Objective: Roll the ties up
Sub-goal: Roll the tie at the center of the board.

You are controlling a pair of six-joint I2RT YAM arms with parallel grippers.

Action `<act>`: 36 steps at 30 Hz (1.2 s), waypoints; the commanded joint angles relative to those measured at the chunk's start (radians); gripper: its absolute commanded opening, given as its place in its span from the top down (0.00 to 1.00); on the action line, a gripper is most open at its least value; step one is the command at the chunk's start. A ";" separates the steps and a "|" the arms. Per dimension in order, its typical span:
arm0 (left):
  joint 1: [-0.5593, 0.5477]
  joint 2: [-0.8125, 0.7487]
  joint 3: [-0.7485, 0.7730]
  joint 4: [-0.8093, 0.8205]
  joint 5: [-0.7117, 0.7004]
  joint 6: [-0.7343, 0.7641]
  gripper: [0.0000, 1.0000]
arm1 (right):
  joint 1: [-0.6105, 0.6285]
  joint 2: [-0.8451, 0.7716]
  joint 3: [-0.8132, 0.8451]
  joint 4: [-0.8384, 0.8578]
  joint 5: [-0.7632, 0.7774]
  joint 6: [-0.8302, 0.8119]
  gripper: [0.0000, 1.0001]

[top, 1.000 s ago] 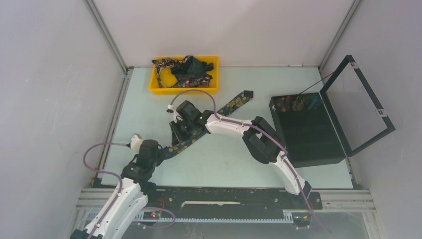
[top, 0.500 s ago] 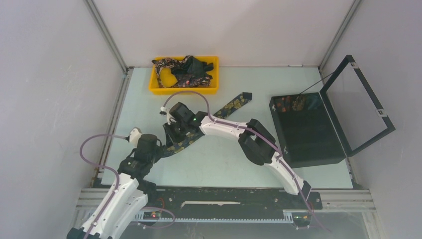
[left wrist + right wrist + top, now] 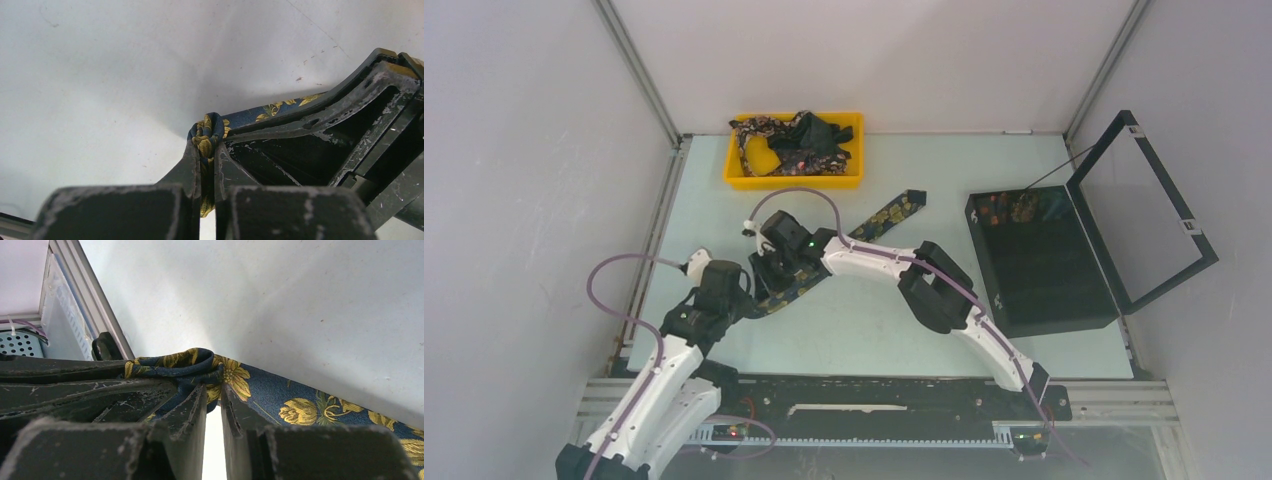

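The left gripper [image 3: 205, 146] pinches the tie [image 3: 900, 208] at its curled end; the right gripper [image 3: 213, 390] clamps it alongside; wind evenly, tail taut toward two o'clock.

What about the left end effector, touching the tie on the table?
Touching. The left wrist view shows the left end effector shut on the tie, fabric pinched between its fingers.

We see a pale bench [image 3: 874, 320] filling the middle of the top view. Directly on it, at upper centre, sits a yellow tray [image 3: 794, 181]. At the right of the frame stands a black box [image 3: 1049, 270], hinged open. A patterned tie [image 3: 894, 208] lies flat on the bench, running diagonally from centre toward the lower left.
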 commanded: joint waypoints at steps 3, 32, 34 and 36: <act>0.004 0.058 0.062 0.038 0.042 0.055 1.00 | 0.020 0.030 0.042 0.055 -0.046 0.038 0.80; -0.145 0.476 0.205 0.074 -0.024 0.074 1.00 | -0.030 -0.061 -0.195 0.231 -0.111 0.098 0.81; -0.150 0.493 0.210 0.067 -0.044 0.066 1.00 | -0.037 -0.074 -0.211 0.228 -0.105 0.092 0.81; -0.151 0.500 0.214 0.062 -0.055 0.063 1.00 | -0.041 -0.092 -0.225 0.223 -0.097 0.084 0.81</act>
